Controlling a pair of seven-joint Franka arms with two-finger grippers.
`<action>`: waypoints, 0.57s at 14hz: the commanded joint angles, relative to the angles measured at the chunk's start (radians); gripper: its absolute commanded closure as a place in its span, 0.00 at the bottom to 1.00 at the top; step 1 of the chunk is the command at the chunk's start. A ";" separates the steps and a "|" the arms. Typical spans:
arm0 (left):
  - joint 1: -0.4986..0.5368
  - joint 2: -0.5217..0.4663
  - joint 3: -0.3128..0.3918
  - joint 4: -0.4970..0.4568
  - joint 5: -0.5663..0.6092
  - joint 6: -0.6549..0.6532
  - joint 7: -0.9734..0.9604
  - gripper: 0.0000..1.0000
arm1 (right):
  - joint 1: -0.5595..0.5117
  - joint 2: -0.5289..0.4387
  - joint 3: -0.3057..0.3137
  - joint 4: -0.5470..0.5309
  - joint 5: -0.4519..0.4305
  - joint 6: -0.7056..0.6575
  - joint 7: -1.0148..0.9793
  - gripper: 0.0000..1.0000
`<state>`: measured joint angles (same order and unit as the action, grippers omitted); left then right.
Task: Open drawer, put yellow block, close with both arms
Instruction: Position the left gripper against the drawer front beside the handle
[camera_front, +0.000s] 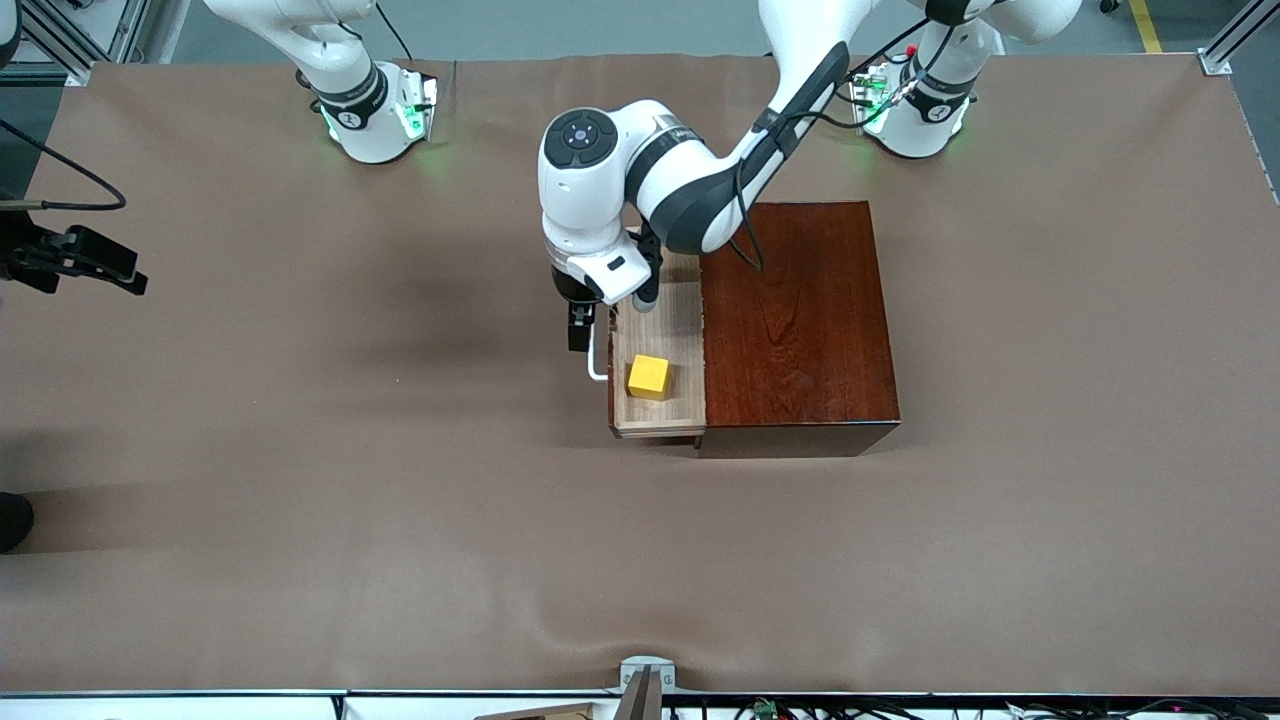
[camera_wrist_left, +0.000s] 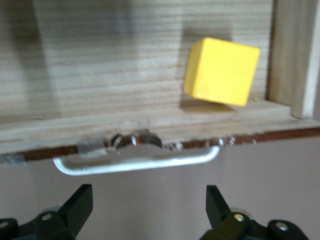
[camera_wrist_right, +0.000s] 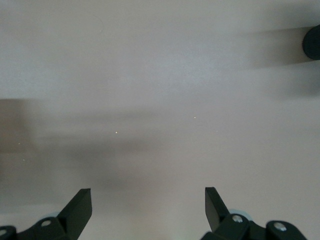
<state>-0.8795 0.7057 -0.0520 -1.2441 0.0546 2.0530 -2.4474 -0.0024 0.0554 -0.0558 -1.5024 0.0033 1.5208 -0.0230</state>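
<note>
Right gripper (camera_wrist_right: 148, 210) at front view's left edge, spread over bare table (camera_front: 300, 500); left gripper (camera_wrist_left: 149, 207) spread, empty, by drawer (camera_front: 680, 320) handle (camera_wrist_left: 135, 164); yellow block (camera_front: 648, 377) inside.

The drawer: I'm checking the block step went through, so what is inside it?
The drawer stands pulled out, and the yellow block rests on its wooden floor. The left gripper covers part of the tray, and the part within the box is hidden.

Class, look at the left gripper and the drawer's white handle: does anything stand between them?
Nothing visible does. The left gripper is open beside the handle, bare table covering between them. The yellow block lies inside the drawer, clear of that path.
</note>
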 joint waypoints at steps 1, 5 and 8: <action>-0.003 0.006 -0.003 0.008 -0.019 -0.068 0.005 0.00 | -0.010 -0.022 0.011 -0.021 -0.002 0.007 0.011 0.00; -0.001 0.015 -0.003 0.008 -0.042 -0.080 0.033 0.00 | -0.010 -0.022 0.013 -0.019 -0.002 0.009 0.008 0.00; -0.003 0.041 -0.003 0.011 -0.041 -0.079 0.062 0.00 | -0.010 -0.022 0.013 -0.019 -0.002 0.009 0.008 0.00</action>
<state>-0.8795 0.7189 -0.0564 -1.2480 0.0318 1.9858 -2.4209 -0.0024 0.0554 -0.0546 -1.5025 0.0033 1.5210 -0.0231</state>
